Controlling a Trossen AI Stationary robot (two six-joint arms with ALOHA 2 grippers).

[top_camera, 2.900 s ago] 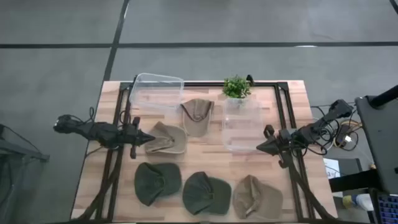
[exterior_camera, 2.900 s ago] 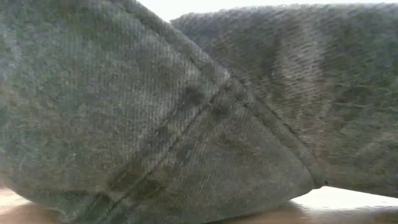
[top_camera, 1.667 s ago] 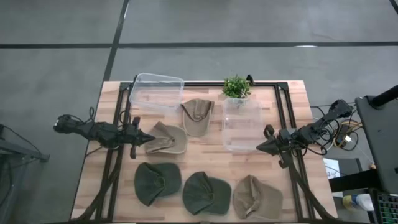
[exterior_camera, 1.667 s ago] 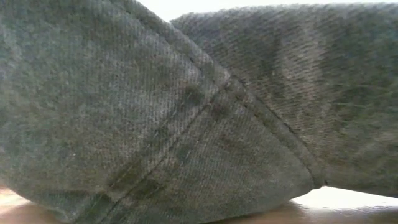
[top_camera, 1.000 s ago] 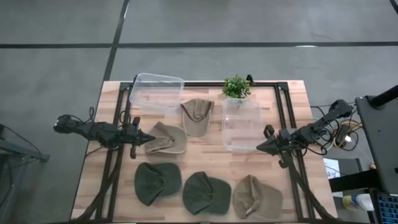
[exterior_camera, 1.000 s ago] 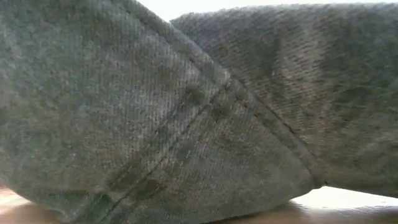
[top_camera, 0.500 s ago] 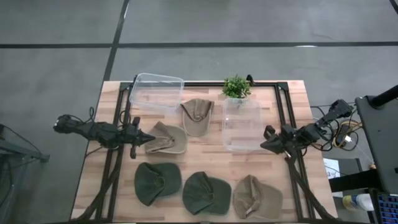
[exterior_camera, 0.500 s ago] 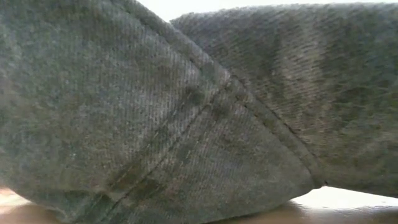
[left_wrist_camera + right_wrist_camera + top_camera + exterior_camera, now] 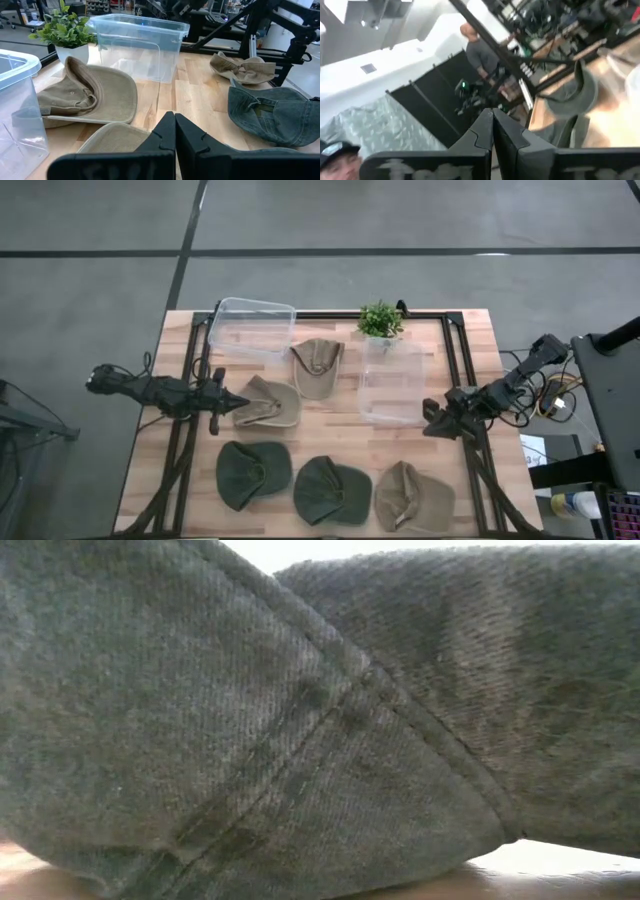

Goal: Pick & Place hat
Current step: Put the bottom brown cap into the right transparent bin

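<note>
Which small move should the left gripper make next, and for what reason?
Probably open the fingers and ease forward onto the tan hat. The left gripper is shut, empty, right at that hat's edge. The clear bin beyond it holds no hat. The right gripper is off by the other bin.

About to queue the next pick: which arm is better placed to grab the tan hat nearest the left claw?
Left, likely. The left claw, shut, sits at the edge of that tan hat; the right claw is across the table beside the clear bin.
</note>
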